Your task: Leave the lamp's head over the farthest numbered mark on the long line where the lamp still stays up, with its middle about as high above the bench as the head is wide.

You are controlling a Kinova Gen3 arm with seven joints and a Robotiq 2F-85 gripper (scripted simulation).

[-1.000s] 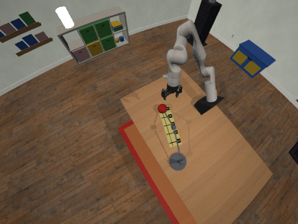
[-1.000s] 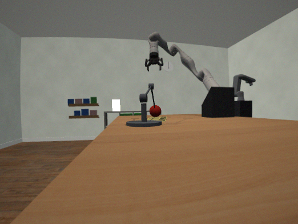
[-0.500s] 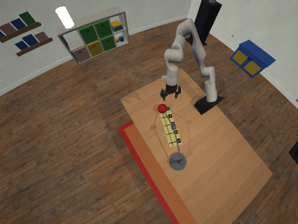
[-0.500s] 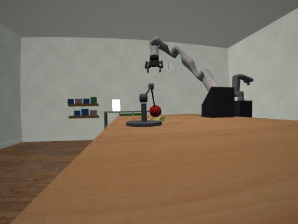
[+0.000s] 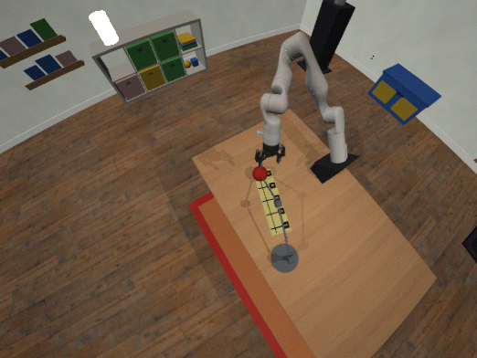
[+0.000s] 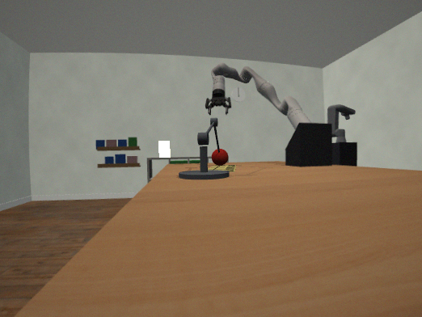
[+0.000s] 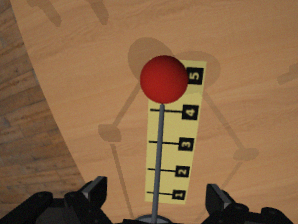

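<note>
Wooden bench (image 5: pixel 365 256) (image 6: pixel 259 234) (image 7: pixel 260 100) supporting the lamp, its red spherical head (image 5: pixel 259 173) (image 6: pixel 220 157) (image 7: pixel 164 79) near mark 5, beneath the Robotiq 2F-85 gripper (image 5: pixel 271 163) (image 6: pixel 218 113) (image 7: pixel 155 191), fingers apart, presumably for straddling it.

Numbered strip (image 5: pixel 270 206) (image 6: pixel 226 168) (image 7: pixel 172 150) on the bench (image 5: pixel 347 247) (image 6: pixel 251 226) (image 7: pixel 250 85), between lamp base (image 5: pixel 284 258) (image 6: pixel 204 175) and hand (image 5: pixel 270 157) (image 6: pixel 218 108) (image 7: pixel 155 191) in the top view.

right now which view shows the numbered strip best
The wrist view: all five numbers on the yellow strip are readable. The top view shows it whole but small; the exterior view only edge-on, near the red head.
</note>
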